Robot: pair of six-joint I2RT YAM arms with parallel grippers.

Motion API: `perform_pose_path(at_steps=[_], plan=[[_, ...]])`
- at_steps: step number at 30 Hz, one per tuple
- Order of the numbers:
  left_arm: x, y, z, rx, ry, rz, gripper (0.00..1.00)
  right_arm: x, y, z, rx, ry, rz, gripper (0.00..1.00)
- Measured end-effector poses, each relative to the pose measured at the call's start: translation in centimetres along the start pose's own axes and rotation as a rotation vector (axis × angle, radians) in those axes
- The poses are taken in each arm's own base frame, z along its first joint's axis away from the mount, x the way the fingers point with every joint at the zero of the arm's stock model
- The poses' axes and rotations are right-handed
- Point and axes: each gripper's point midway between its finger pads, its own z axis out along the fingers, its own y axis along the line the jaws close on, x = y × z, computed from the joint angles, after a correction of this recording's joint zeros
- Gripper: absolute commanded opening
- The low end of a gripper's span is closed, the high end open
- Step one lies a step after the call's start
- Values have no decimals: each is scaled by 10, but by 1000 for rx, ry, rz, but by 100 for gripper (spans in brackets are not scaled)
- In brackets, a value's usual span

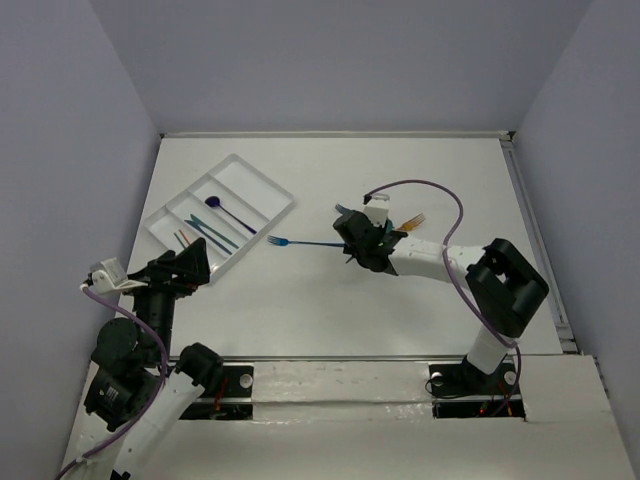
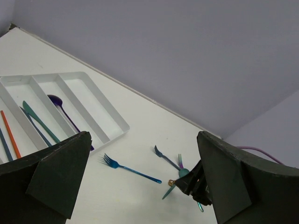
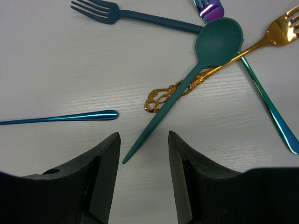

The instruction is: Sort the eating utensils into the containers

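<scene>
Four loose utensils lay crossed on the counter [image 1: 330, 320] under the right hand [image 3: 142, 135]: teal spoon [image 3: 191, 82] over gold fork [image 3: 282, 25], plus a dark teal fork [image 3: 140, 16] and an iridescent fork [image 3: 266, 101]. A blue fork [image 1: 305, 242] lay apart, between these and the white tray [image 1: 262, 178], which held a purple spoon [image 1: 228, 213] and several others. Right hand fingers were apart, gripping nothing, with the spoon's handle tip between them. Left hand [image 2: 144, 135] was spread wide near the tray.

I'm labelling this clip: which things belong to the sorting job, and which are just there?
Job: white tray; purple spoon already in it; loose blue fork, teal spoon, gold fork, dark teal fork, iridescent utensil.
Just there: purple cable on the right arm.
</scene>
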Motion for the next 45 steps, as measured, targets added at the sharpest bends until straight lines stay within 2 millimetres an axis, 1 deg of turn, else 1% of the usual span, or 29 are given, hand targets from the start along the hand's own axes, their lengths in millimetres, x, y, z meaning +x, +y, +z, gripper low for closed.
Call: perform_pose_path(at_steps=[4,10,12,14,18,19,20,27,29,32,35,38,43,45], plan=[[1,0,0,2,3,1,99,4,-1,4,7,5,-5,51],[5,1,2,1,12,6,99,32,-13,23,70,57,-56,50],[6,0,2,2,14,7,99,34,-13,25,73,58,-57,48],[6,0,2,3,14,8,99,33,-13,26,76,56,-54,45],[6,0,2,3,16,10,99,36,-15,28,89,56,-51,32],[6,0,2,3,15,10,99,36,-16,28,92,56,-49,31],[6,0,2,3,16,10,99,36,-16,28,95,55,-47,26],[6,0,2,2,14,11,99,36,-20,28,118,50,-29,19],[6,0,2,3,14,10,99,36,-22,27,126,53,-28,14],[6,0,2,3,13,10,99,35,-26,24,143,52,-34,4],[6,0,2,4,13,10,99,30,-29,21,159,42,-41,1],[6,0,2,3,13,10,99,18,-26,15,155,21,-37,0],[6,0,2,3,13,10,99,-12,-12,-3,95,-38,-34,0],[6,0,3,3,15,11,99,-23,-1,-9,52,-56,-38,0]])
